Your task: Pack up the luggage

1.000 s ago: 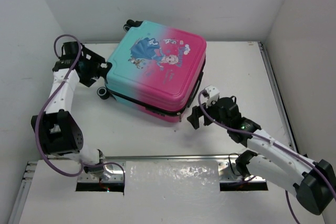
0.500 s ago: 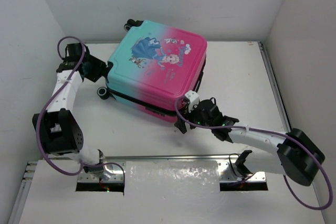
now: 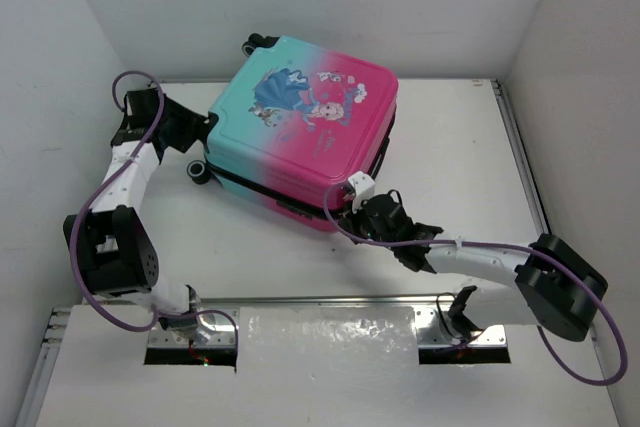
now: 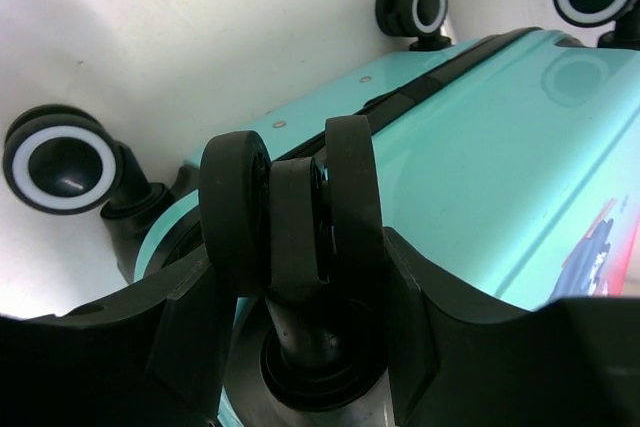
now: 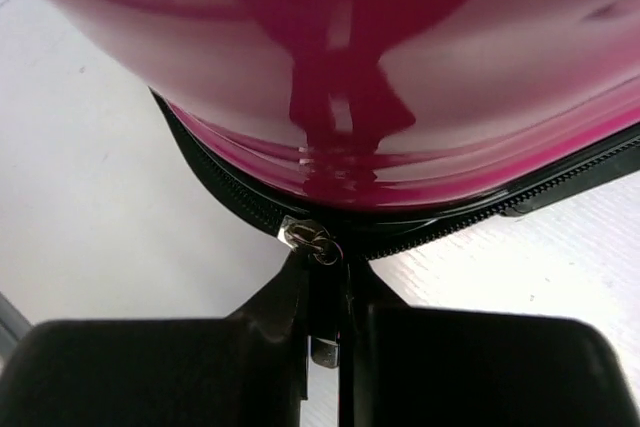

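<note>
Toward the far edge of the worktop (image 3: pixel 460 147), about mid-width, the luggage (image 3: pixel 300 132) lay flat, print side up, with both shells together. Teal end was on my left, pink corner nearest my right arm.

Left gripper (image 3: pixel 197 134) was clamped on a caster wheel (image 4: pixel 290 212) at the teal end, a jaw on each side of the twin wheel. I read that as a bracing grip. Right gripper (image 3: pixel 352 215) was pinched tight on the zipper pull (image 5: pixel 322 345) at the near pink corner. The slider (image 5: pixel 310 239) sat just past my fingertips on the black zipper band.

Step in hand, as I judged it: zipper work, with one arm anchoring the case and the other on the pull. From the wrist view I couldn't tell whether the teeth beside the slider were meshed or parted. So I couldn't say if this was unzipping to load or zipping up.

Next move called for dragging the pull along the seam and round the corner curve, keeping the tab in line with the track. Left had to hold so the case didn't slide or yaw.

Likely risks: the small tab slipping out of the pinch, and the caster swivelling, which makes for a soft brace.
</note>
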`<state>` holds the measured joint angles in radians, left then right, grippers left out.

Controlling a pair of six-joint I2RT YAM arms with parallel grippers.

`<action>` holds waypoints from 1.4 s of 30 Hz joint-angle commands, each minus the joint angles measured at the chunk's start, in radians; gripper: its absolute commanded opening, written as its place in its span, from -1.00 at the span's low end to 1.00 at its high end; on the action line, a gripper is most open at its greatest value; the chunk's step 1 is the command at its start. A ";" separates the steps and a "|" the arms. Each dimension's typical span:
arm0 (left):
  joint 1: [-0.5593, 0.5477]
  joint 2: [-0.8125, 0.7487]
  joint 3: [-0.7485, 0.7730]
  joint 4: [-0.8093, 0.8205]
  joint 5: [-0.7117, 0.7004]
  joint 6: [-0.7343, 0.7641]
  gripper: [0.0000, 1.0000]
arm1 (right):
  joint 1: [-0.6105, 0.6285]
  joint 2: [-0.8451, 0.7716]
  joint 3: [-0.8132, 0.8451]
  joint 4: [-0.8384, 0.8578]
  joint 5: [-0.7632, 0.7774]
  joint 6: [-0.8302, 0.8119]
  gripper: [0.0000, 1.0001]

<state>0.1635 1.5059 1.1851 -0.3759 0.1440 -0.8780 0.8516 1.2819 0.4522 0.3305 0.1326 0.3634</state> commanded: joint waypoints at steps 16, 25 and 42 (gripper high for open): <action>-0.032 0.129 -0.044 0.086 0.002 0.025 -1.00 | -0.360 0.018 0.021 0.170 0.320 -0.328 -1.00; -0.032 0.192 0.033 0.060 -0.089 0.011 -1.00 | -0.597 0.233 0.282 0.162 0.122 -0.412 -1.00; -0.047 0.346 0.226 0.003 -0.242 0.024 -1.00 | -0.832 0.974 1.216 0.039 -0.077 -0.305 -1.00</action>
<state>0.0845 1.7580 1.4071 -0.2939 0.1455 -0.9665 0.0982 2.1948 1.5364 0.2150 -0.0502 0.0727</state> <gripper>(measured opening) 0.514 0.046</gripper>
